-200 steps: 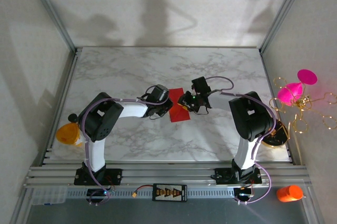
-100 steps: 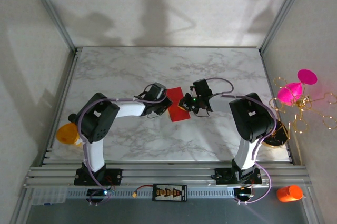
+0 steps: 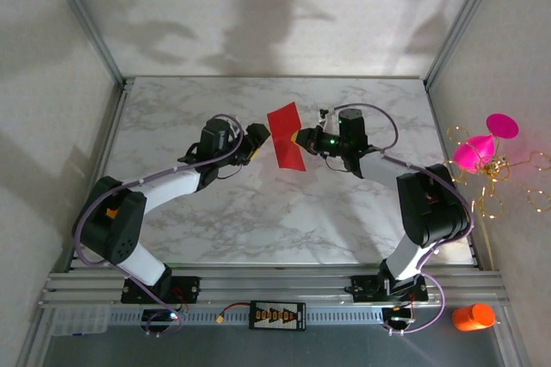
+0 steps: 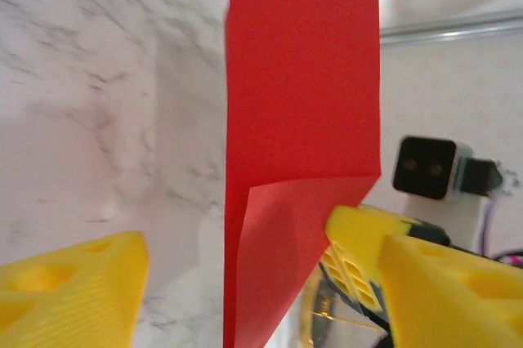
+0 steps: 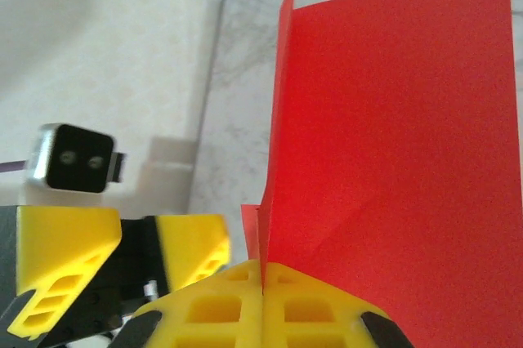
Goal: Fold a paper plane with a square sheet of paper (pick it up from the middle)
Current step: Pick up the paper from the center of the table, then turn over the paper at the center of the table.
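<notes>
While the right gripper [image 3: 299, 137] is clamping the paper [image 3: 286, 136] with jaws fully closed, the left gripper [image 3: 258, 134] is standing wide open, holding nothing. Paper is hanging raised over the table [image 3: 215, 212], toward the middle-back, between the two grippers. Right jaws are biting its right-hand edge in the top view. Right wrist view is showing the yellow fingers [image 5: 204, 315] meeting flush on the sheet's lower edge, right at a fold line. Sheet is looking thin, matte and bright red, and it is folded. One flat panel is facing the right wrist camera, and a second flap is sticking out edge-on along a sharp straight crease. Left wrist view is showing a diagonal fold low down and a crisp square corner up top. Left fingers [image 4: 73, 283] are showing as ribbed yellow plastic wedges with moulded holes. They are sitting just beside the paper's left edge, apart from it. Table is showing a white marble pattern with grey veins.
</notes>
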### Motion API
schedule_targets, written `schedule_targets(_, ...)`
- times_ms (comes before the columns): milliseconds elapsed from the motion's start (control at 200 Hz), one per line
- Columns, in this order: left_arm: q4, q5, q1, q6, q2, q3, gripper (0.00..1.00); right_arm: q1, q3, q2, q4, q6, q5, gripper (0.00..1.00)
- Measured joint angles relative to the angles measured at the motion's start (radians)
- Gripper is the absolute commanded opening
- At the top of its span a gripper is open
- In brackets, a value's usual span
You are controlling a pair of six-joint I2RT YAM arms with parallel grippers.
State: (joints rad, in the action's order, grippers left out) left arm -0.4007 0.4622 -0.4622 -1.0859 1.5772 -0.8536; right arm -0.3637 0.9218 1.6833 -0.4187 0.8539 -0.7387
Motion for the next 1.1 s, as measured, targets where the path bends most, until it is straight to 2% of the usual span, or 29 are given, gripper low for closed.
schedule_targets(160, -0.157, 0.069, -0.010, -0.042, 0.003, 0.065, 0.96, 0.003, 0.000, 0.000, -0.121, 0.088, -0.102, 0.03)
schedule_targets(310, -0.233, 0.107, -0.042, -0.048, 0.017, 0.064, 0.94, 0.004, -0.008, 0.001, -0.214, 0.169, -0.160, 0.03)
schedule_targets(385, -0.256, 0.123, -0.051, -0.048, 0.026, 0.062, 0.87, 0.004, -0.012, 0.004, -0.240, 0.195, -0.179, 0.04)
schedule_targets(646, -0.311, 0.148, -0.053, -0.070, 0.049, 0.053, 0.49, 0.011, -0.034, 0.018, -0.293, 0.263, -0.206, 0.04)
schedule_targets(866, -0.318, 0.128, -0.049, -0.085, 0.049, 0.052, 0.27, 0.019, -0.040, 0.023, -0.296, 0.274, -0.206, 0.07)
schedule_targets(981, -0.314, 0.117, -0.045, -0.084, 0.049, 0.048, 0.14, 0.019, -0.040, 0.023, -0.287, 0.266, -0.205, 0.17)
schedule_targets(1096, -0.288, 0.106, -0.043, -0.080, 0.049, 0.039, 0.07, 0.021, -0.038, 0.023, -0.230, 0.230, -0.193, 0.33)
